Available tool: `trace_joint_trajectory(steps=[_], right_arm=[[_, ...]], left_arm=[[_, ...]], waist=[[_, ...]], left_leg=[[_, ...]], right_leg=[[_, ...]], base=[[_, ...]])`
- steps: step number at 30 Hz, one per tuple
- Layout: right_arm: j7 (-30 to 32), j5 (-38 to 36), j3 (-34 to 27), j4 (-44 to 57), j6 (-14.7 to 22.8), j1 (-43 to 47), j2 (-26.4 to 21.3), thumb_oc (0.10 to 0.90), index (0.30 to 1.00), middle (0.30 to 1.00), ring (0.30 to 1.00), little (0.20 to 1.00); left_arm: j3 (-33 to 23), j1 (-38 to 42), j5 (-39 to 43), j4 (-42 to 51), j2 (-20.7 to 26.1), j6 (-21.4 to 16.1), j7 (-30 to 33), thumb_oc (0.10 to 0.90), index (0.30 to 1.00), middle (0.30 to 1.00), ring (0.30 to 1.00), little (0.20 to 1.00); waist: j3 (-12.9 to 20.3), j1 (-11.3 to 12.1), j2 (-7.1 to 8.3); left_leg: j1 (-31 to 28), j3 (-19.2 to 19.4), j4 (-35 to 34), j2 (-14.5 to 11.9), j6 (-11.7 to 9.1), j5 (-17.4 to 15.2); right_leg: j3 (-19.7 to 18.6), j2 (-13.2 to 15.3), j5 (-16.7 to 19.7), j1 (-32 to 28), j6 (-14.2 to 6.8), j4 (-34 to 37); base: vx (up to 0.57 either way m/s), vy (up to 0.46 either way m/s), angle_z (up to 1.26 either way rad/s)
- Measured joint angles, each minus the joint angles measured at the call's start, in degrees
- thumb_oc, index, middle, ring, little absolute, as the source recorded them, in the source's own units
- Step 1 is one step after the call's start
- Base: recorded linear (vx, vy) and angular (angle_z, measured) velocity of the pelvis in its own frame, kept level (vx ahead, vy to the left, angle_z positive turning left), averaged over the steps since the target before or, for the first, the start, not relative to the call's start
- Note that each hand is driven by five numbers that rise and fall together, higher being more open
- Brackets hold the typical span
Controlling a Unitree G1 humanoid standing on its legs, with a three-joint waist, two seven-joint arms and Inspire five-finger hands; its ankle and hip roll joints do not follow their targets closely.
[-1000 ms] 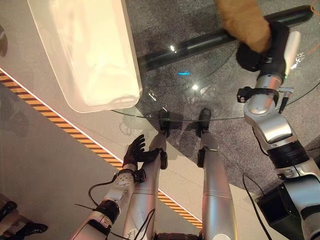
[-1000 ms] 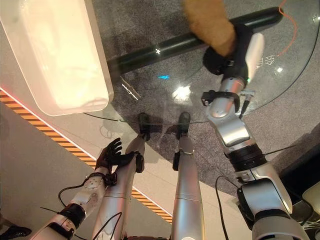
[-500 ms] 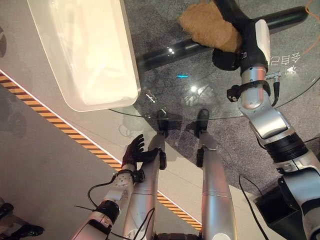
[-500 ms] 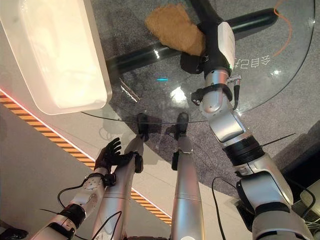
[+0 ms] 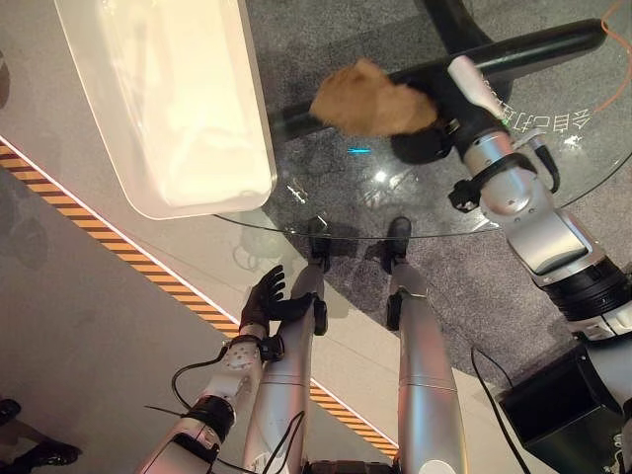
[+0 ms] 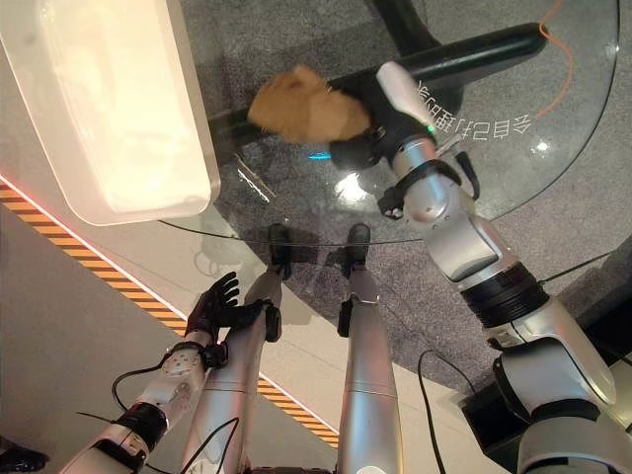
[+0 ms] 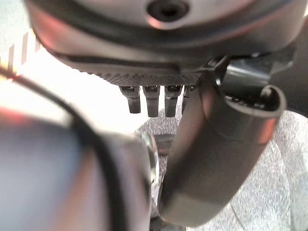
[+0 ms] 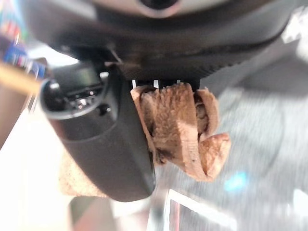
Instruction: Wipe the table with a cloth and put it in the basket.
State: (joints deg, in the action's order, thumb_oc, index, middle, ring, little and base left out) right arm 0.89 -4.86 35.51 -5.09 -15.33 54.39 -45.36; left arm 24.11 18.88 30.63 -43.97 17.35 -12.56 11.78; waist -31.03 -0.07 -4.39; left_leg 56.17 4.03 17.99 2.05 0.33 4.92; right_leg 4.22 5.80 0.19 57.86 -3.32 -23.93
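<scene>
A crumpled brown cloth [image 5: 370, 99] lies on the round glass table [image 5: 415, 202], bunched in my right hand [image 5: 446, 111], whose fingers and thumb curl round it. The right wrist view confirms it: folds of the cloth [image 8: 179, 126] are pinched against the thumb [image 8: 103, 144]. A white plastic basket [image 5: 202, 202] stands on the table's left part, a short way left of the cloth. My left hand [image 5: 265, 299] hangs below the table edge at lower left, its fingers [image 7: 151, 102] straight and holding nothing.
Black base bars [image 5: 533, 54] of the table show through the glass. An orange-and-black striped tape line [image 5: 148, 262] crosses the floor at left. A person's shoe [image 5: 44, 454] is at the lower left. A black box [image 5: 553, 405] sits lower right.
My right hand has swept the cloth leftward across the glass, from the far right side to near the basket. The left hand has stayed where it was.
</scene>
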Motion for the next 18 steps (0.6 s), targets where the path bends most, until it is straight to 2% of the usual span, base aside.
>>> trace_joint_trajectory(steps=[6,15,18], right_arm=[[-5.75,-2.25,5.89,1.53,2.46,-2.03,0.72,0.1,0.3,0.3,0.3,0.2],[-7.55,-2.04,6.1,2.0,3.37,-2.6,0.73,0.1,0.3,0.3,0.3,0.2],[-7.49,-2.04,6.1,2.03,3.47,-2.67,0.87,0.1,0.3,0.3,0.3,0.2]], left_arm=[[0.42,0.0,0.13,0.05,0.28,-0.01,0.0,0.8,0.9,0.9,0.9,0.9],[0.91,0.0,0.68,0.43,1.23,-0.13,0.03,0.8,0.9,0.9,0.9,0.9],[0.81,0.0,4.59,0.34,1.2,-0.5,0.17,0.8,0.9,0.9,0.9,0.9]], waist=[[0.0,1.26,0.02],[0.02,0.95,0.34],[0.02,0.75,0.46]], left_leg=[[0.19,-0.26,-0.09,0.09,-0.37,-0.07],[0.88,-0.4,0.03,0.39,-0.34,-0.05],[0.88,-0.44,0.01,0.41,-0.09,0.11]], right_leg=[[0.18,0.22,-0.08,0.13,0.07,-0.22],[0.22,0.52,-0.34,0.69,-0.3,-0.35],[0.25,0.54,-0.35,0.68,-0.31,-0.36]], base=[[0.0,-0.005,0.03],[0.0,0.0,0.0],[0.0,0.0,0.0]])
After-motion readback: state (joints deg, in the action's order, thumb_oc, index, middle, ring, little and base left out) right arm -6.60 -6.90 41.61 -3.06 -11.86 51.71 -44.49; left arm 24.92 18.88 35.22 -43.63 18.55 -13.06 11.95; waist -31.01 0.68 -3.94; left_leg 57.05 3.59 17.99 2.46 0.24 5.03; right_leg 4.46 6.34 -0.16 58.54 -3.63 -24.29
